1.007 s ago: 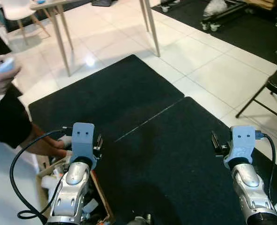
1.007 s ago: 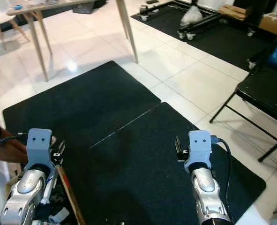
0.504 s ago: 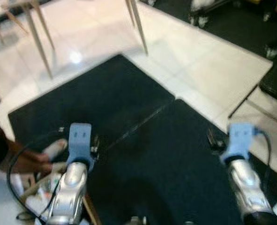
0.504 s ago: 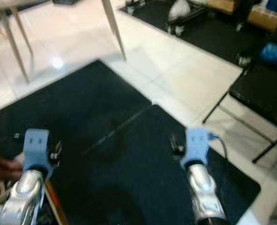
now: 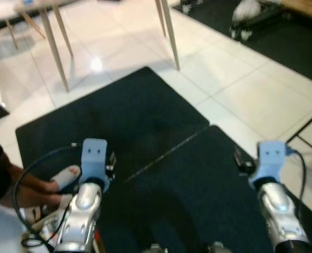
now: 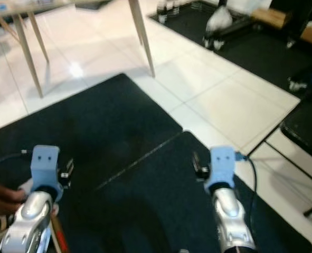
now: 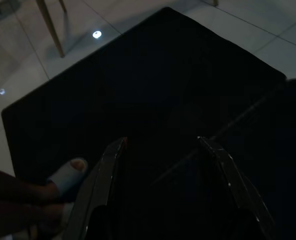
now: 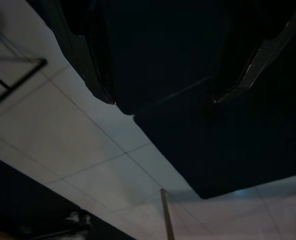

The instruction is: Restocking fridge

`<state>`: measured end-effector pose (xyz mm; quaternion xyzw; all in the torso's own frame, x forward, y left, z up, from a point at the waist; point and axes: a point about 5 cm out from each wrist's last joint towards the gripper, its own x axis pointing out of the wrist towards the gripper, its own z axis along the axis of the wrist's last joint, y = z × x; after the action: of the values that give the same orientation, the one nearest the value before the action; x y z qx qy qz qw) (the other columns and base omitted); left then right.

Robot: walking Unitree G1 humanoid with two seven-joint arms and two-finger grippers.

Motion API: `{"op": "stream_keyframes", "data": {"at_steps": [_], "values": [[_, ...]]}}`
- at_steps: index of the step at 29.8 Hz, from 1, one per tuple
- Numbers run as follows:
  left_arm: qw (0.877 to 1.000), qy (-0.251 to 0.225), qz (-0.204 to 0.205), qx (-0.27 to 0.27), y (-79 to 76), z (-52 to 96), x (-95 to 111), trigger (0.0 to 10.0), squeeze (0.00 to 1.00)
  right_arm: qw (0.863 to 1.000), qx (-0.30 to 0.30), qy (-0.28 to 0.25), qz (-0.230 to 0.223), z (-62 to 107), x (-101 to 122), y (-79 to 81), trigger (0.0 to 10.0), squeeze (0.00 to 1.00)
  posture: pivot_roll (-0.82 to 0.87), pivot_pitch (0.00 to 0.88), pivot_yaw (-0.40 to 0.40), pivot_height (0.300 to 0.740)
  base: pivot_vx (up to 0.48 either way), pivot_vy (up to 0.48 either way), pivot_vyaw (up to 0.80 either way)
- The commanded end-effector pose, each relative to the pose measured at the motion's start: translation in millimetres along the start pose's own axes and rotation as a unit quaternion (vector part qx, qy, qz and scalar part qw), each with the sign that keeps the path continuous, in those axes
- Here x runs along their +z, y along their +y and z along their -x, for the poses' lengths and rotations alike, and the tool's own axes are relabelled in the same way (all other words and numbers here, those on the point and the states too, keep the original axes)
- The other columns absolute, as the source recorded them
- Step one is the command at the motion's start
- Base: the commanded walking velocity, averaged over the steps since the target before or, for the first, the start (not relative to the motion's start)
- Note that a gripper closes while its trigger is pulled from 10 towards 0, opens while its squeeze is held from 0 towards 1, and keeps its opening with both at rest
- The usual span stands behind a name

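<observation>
Hovering over two flat black mats on glossy white tile: left gripper and right gripper, both spread wide, gripping nothing. Fridge stock impossible to make out.

Both arms silver metal, rounded segments, shiny. Each wrist capped by light-blue plastic block with two small dark holes on face. Left end effector: two long black fingers, glossy edges, tiny red dot at one tip. Right end effector: same black finger pair. Black cable loops off left wrist; thinner black cable runs from right wrist block.
</observation>
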<state>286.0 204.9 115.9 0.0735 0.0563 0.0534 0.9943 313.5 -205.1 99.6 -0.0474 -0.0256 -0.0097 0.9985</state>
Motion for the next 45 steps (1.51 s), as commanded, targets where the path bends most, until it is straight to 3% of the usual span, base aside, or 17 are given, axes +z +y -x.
{"op": "stream_keyframes", "data": {"at_steps": [1,20,45], "values": [[1.000,0.011,-0.009,0.002,0.0,2.1,-6.5,10.0,0.00,1.000,-0.003,0.003,-0.001,4.2,-3.3,-4.2,10.0,0.00,-0.07,0.245,0.098,0.737,0.480,0.000,0.00],[1.000,0.008,-0.012,0.016,6.3,4.2,-7.6,10.0,0.00,0.999,0.052,-0.013,-0.011,6.3,-0.9,15.8,10.0,0.00,-0.05,0.229,0.093,0.737,0.480,0.000,0.00],[1.000,-0.005,-0.002,0.026,1.7,-0.9,-4.1,10.0,0.00,0.999,0.044,-0.010,-0.016,6.0,-1.7,9.0,10.0,0.00,-0.05,0.199,0.070,0.737,0.480,0.000,0.00]]}}
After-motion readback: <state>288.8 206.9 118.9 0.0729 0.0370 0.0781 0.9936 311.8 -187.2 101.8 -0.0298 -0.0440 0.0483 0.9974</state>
